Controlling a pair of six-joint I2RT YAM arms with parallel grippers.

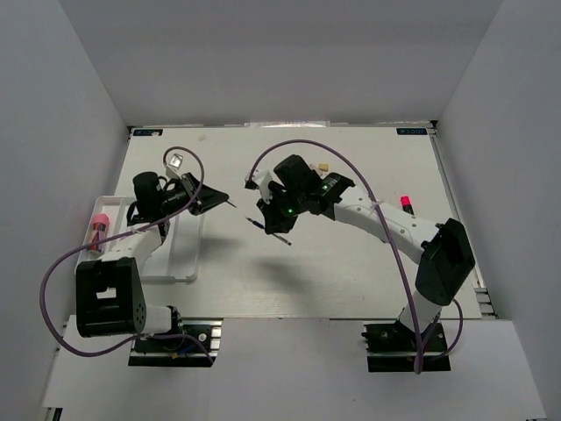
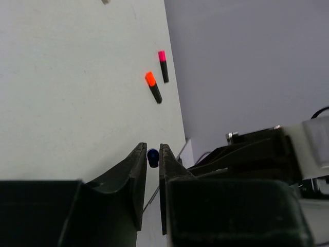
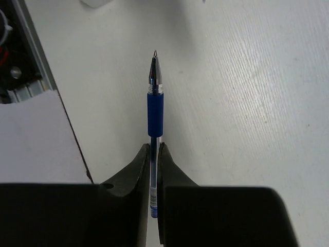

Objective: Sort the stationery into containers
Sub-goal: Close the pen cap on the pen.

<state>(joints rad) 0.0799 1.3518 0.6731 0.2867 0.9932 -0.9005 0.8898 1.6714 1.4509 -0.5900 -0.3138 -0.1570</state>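
Note:
My right gripper (image 1: 273,219) (image 3: 154,146) hangs over the middle of the table, shut on a blue pen (image 3: 155,108) (image 1: 257,224) whose metal tip points away from the jaws. To its left, over the right rim of the white tray (image 1: 184,254), my left gripper (image 1: 219,200) (image 2: 152,147) is shut on a pen cap with a blue end (image 2: 152,157) (image 1: 231,204). A pink-capped tube (image 1: 99,230) lies in the tray's left compartment. An orange-capped highlighter (image 2: 153,86) and a pink-capped highlighter (image 2: 163,66) (image 1: 407,203) lie on the table at the right.
A small tan eraser (image 1: 323,165) lies on the table behind the right gripper. The right arm's purple cable (image 1: 351,167) arches over the table's right half. Grey walls close the table in at the back and both sides.

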